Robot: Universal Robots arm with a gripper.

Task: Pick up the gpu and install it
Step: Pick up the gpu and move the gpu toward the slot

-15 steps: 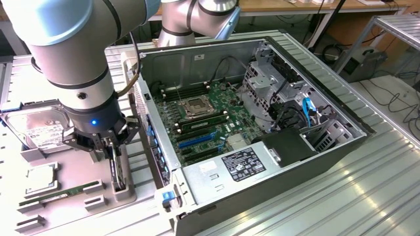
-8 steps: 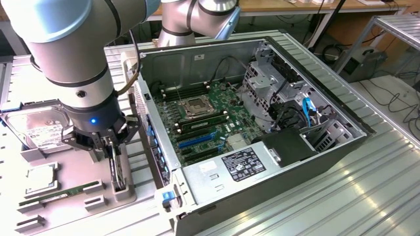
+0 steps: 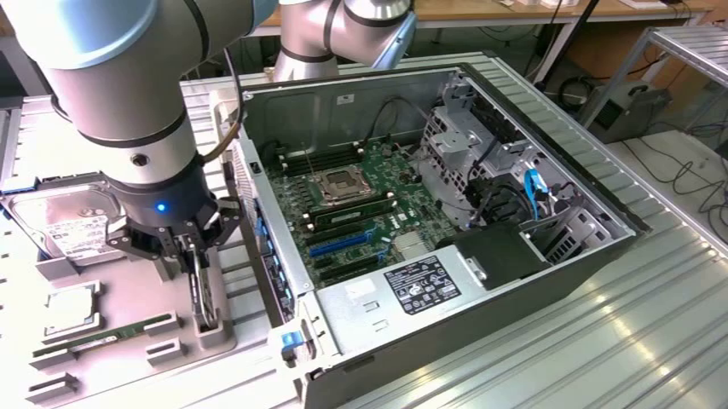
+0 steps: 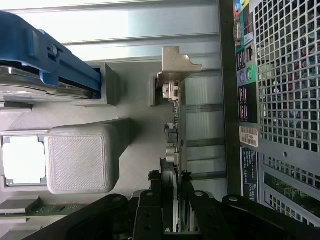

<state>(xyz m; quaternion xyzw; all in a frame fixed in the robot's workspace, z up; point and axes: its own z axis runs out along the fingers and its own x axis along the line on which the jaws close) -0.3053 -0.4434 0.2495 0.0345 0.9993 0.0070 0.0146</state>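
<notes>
The gpu (image 3: 205, 294) stands on its long edge in a slot of the grey holder tray (image 3: 125, 285), at the exterior view's left of the open computer case (image 3: 546, 281). My gripper (image 3: 190, 254) is straight above it, fingers pointing down. In the wrist view the card's thin edge (image 4: 173, 132) runs away from me to its silver bracket (image 4: 176, 62), and the black fingers (image 4: 154, 196) sit tight against both faces of the card. The gripper is shut on the gpu, and the card is still seated in its slot.
On the tray lie a silver hard drive (image 3: 68, 226), a CPU (image 3: 71, 308) and a green RAM stick (image 3: 105, 336). The case's perforated rear wall (image 4: 287, 100) stands close beside the card. Blue expansion slots (image 3: 347, 243) show on the motherboard inside.
</notes>
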